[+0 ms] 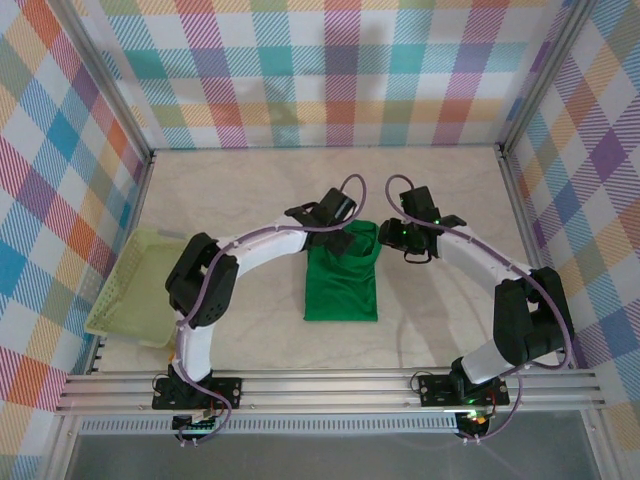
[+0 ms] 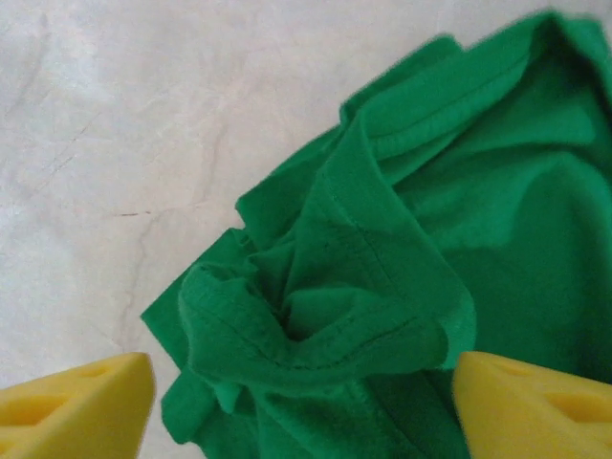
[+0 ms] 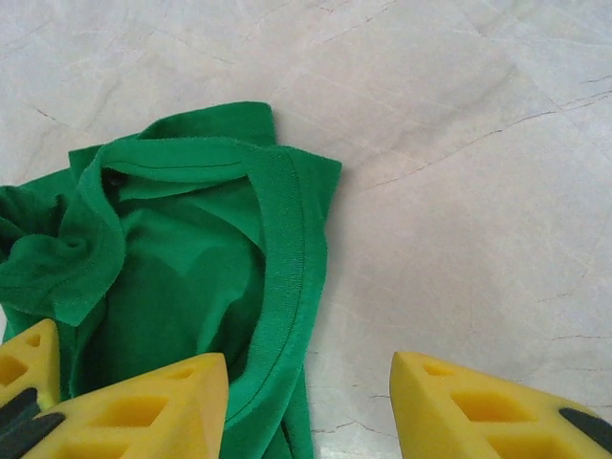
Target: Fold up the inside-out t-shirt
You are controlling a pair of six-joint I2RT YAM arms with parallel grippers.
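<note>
Yellow fingers [image 2: 76, 402] of the left gripper [image 2: 304, 368] stand wide over bunched cloth, gripping nothing — the right gripper [image 3: 308, 361] gapes empty too, beside the collar [image 3: 287, 239]. The inside-out t-shirt [image 1: 342, 285] lies as a narrow strip mid-way across the table [image 1: 450, 190], seemingly awaiting a crosswise fold.

Bowed both arms inward from their bases, elbows pushed outward. Held the left gripper [image 1: 343, 238] low, with its yellow fingers [image 2: 81, 402] parted wide and nothing clamped between them. Held the right gripper [image 1: 402, 240] just right of those fingers, its own yellow fingers [image 3: 143, 411] parted too and gripping nothing. Seemed to tilt both wrists downward, above and behind the fingertips, though the dark housings blurred that from overhead.
</note>
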